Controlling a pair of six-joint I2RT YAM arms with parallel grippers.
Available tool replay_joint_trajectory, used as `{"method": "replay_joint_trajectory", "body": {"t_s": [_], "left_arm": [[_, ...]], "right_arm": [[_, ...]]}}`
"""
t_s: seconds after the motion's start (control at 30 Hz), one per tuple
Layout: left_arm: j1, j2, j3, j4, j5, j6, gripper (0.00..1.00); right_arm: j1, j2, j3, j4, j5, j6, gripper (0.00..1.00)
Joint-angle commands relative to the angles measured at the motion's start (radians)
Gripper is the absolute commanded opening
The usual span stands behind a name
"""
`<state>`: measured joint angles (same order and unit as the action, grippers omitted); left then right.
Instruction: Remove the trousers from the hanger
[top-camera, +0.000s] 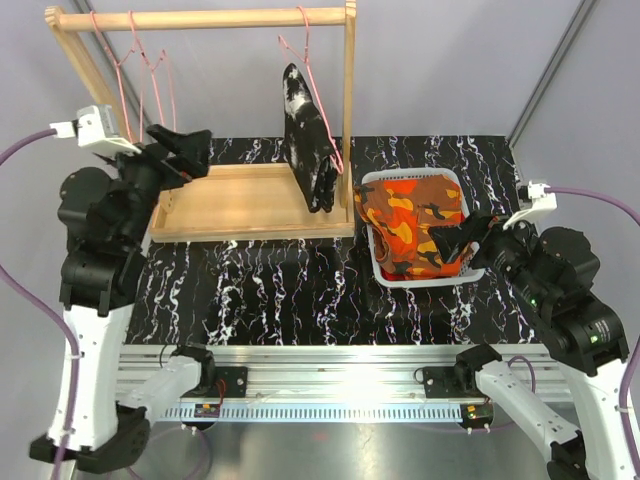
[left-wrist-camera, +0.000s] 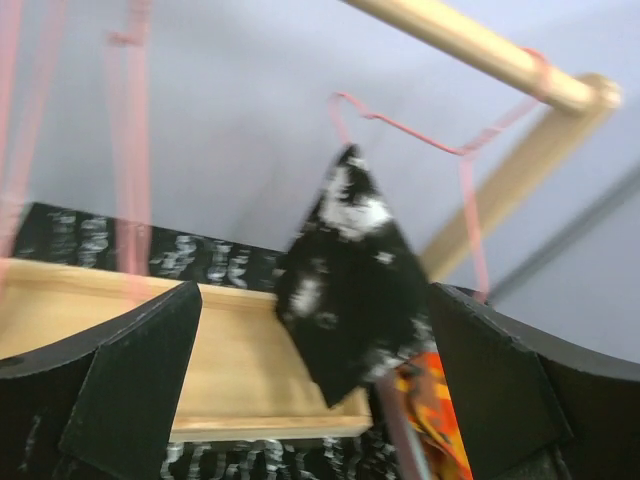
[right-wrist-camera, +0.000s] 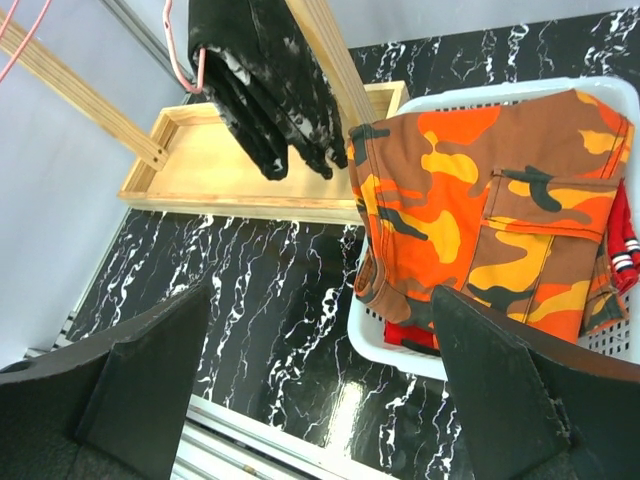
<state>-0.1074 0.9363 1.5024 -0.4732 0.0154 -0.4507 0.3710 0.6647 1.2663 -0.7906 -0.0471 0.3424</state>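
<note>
The black trousers with white splashes (top-camera: 310, 140) hang on a pink hanger (top-camera: 305, 45) at the right end of the wooden rail; they also show in the left wrist view (left-wrist-camera: 350, 270) and the right wrist view (right-wrist-camera: 265, 85). The orange-brown patterned trousers (top-camera: 415, 225) lie in a white basket (top-camera: 372, 182), also in the right wrist view (right-wrist-camera: 480, 215). The red trousers (right-wrist-camera: 412, 337) lie under them, mostly hidden. My left gripper (top-camera: 190, 150) is open and empty, left of the black trousers and apart from them. My right gripper (top-camera: 462, 240) is open and empty over the basket's right side.
The wooden rack (top-camera: 200, 18) stands on a wooden tray base (top-camera: 240, 200) at the back. Two empty pink hangers (top-camera: 140, 60) hang at the rail's left end. The rack's right post (top-camera: 349, 90) stands next to the black trousers. The tabletop is black marble (top-camera: 280, 290).
</note>
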Motion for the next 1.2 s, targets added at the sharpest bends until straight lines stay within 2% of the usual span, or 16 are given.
{"method": "replay_joint_trajectory", "body": {"t_s": [0.0,0.03,0.07,0.1,0.17,0.23,0.4,0.6,0.67,0.73,0.83,1.0,1.17], "left_arm": [[-0.223,0.050,-0.005,0.067,-0.135,-0.037,0.99],[-0.277,0.071,0.016,0.052,-0.176,-0.016,0.99],[-0.332,0.103,0.088,0.029,-0.283,0.021,0.99],[-0.433,0.166,0.122,-0.014,-0.337,0.041,0.99],[-0.515,0.235,0.221,-0.048,-0.476,0.091,0.99],[-0.598,0.338,0.292,-0.082,-0.526,0.118,0.99],[-0.672,0.548,0.522,-0.157,-0.554,0.145,0.99],[-0.683,0.806,0.767,-0.258,-0.650,0.208,0.98],[-0.681,0.879,0.835,-0.272,-0.756,0.263,0.92],[-0.672,0.915,0.878,-0.277,-0.793,0.303,0.90],[-0.634,0.963,0.895,-0.286,-0.767,0.317,0.81],[-0.551,0.971,0.898,-0.323,-0.694,0.279,0.49],[-0.471,0.950,0.852,-0.298,-0.533,0.254,0.41]], "right_arm": [[-0.003,-0.022,-0.015,0.034,-0.037,0.017,0.99],[-0.003,-0.025,-0.018,0.039,-0.045,0.020,1.00],[-0.004,-0.027,-0.018,0.039,-0.051,0.021,1.00],[-0.003,-0.027,-0.019,0.039,-0.056,0.021,1.00],[-0.004,-0.027,-0.018,0.034,-0.065,0.023,0.99],[-0.003,-0.028,-0.021,0.034,-0.074,0.024,0.99],[-0.003,-0.028,-0.015,0.033,-0.097,0.035,0.99],[-0.003,-0.036,-0.010,0.016,-0.120,0.029,1.00],[-0.004,-0.043,-0.007,0.011,-0.126,0.029,1.00],[-0.003,-0.051,-0.004,0.010,-0.129,0.027,1.00],[-0.004,-0.054,0.004,0.008,-0.134,0.024,0.99],[-0.003,-0.048,0.007,0.021,-0.160,0.027,1.00],[-0.003,-0.039,-0.007,0.033,-0.171,0.030,0.99]]}}
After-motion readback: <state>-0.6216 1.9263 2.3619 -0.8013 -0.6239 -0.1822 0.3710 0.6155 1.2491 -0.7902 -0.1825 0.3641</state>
